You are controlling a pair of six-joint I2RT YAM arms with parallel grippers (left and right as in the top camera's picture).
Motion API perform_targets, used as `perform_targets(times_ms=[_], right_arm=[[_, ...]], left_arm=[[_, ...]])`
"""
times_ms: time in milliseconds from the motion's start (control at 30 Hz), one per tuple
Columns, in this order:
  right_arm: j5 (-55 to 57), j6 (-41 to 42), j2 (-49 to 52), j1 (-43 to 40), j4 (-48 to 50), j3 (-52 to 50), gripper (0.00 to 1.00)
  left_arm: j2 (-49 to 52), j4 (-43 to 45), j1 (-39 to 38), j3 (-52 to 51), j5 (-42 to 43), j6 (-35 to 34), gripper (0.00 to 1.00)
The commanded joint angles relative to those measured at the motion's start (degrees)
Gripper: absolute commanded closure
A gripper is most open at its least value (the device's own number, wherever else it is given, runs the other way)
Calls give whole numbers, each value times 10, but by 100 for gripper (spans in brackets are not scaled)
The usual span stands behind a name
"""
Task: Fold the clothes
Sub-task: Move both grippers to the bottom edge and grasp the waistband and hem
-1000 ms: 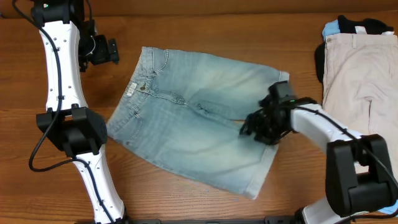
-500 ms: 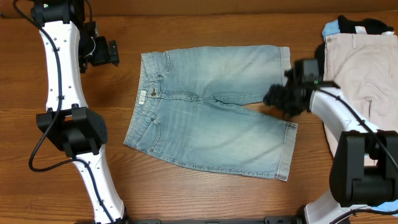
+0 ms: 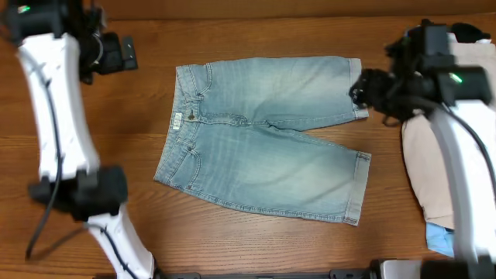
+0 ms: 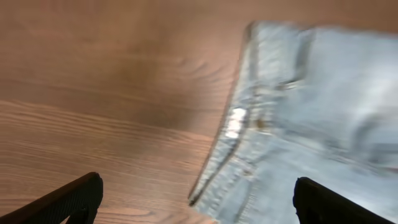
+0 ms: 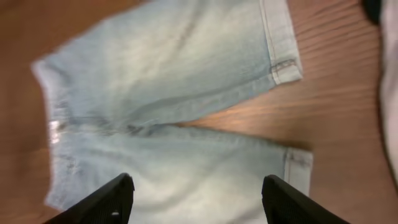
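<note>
Folding is only beginning, I judge: the shorts point(image 3: 263, 139) are lying flat, waiting for a pinch at waistband point(image 3: 180, 116) or hem point(image 3: 358, 77). Left of the shorts the left gripper point(image 4: 198, 202) is hovering, jaws wide and empty; beside their hem end the right gripper point(image 5: 196, 199) is gaping, gripping nothing.

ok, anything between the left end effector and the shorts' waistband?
Nothing. In the overhead view, only bare tabletop separates the left end effector from the denim shorts.
</note>
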Motion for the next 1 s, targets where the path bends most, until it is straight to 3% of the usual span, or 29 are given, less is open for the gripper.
perform_targets(times_ms=[0, 200, 300, 433, 533, 567, 600, 633, 667, 800, 967], right_arm=[[2, 23, -90, 1, -44, 16, 30], [57, 78, -170, 23, -148, 7, 27], [130, 158, -193, 34, -189, -20, 26], [219, 308, -223, 39, -198, -98, 25], [227, 363, -233, 39, -174, -168, 25], [227, 376, -234, 39, -162, -194, 23], [227, 385, -233, 39, -150, -221, 15], [224, 391, -231, 39, -132, -249, 3], [220, 394, -228, 39, -116, -275, 0], [178, 395, -211, 39, -59, -359, 0], [164, 395, -184, 39, -17, -419, 0]], left_arm=[[-129, -3, -31, -4, 45, -35, 0], [-260, -3, -98, -111, -44, -110, 0], [-309, -3, -117, -205, -89, -175, 0], [-348, 3, -121, -359, -151, -325, 0], [-350, 28, -121, -457, -170, -439, 1], [-349, 47, -121, -494, -169, -470, 1], [-348, 72, -121, -533, -165, -491, 1], [-348, 96, -121, -565, -162, -503, 1], [-348, 126, -121, -602, -154, -511, 2], [-348, 256, -121, -732, -94, -512, 7], [-348, 368, -121, -837, -40, -521, 2]])
